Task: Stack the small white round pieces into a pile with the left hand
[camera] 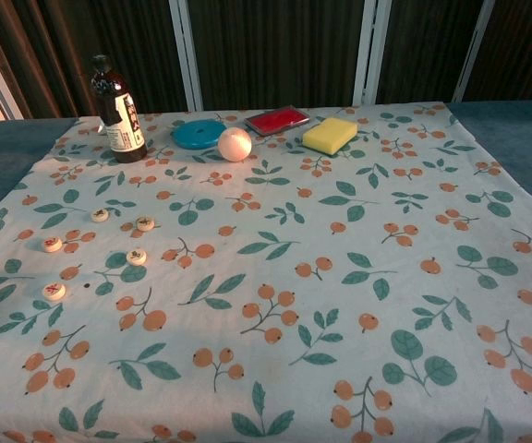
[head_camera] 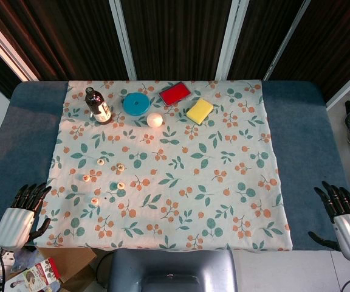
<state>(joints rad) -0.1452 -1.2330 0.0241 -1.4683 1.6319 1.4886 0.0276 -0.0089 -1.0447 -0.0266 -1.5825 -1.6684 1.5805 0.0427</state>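
The left hand [head_camera: 22,214], black-fingered with a white back, is above the near left edge of the blue-topped table [head_camera: 302,140]. Its fingers are spread apart and hold nothing. The right hand [head_camera: 343,214] is above the near right edge, fingers likewise apart and empty. Both forearms are cut off by the lower frame border, and neither hand appears in the chest view.

A floral-print cloth with orange berries and green leaves [head_camera: 181,182] covers the table centre; its near edge is cut off in the chest view.

The five small white round pieces [head_camera: 121,185] lie flat and unstacked on the left part of the cloth, apart from one another and well clear of the left hand. In the chest view, the nearest piece [camera: 54,291] carries a red marking. The markings on the others are too small to read.

At the far edge, left to right:
- a dark brown glass bottle with a white label [head_camera: 98,106], upright;
- a blue round lid [head_camera: 137,103];
- a white ball [head_camera: 155,120], just near of the lid;
- a red rectangular case [head_camera: 175,93];
- a yellow rectangular sponge [head_camera: 200,111].

The bottle's label text is illegible.
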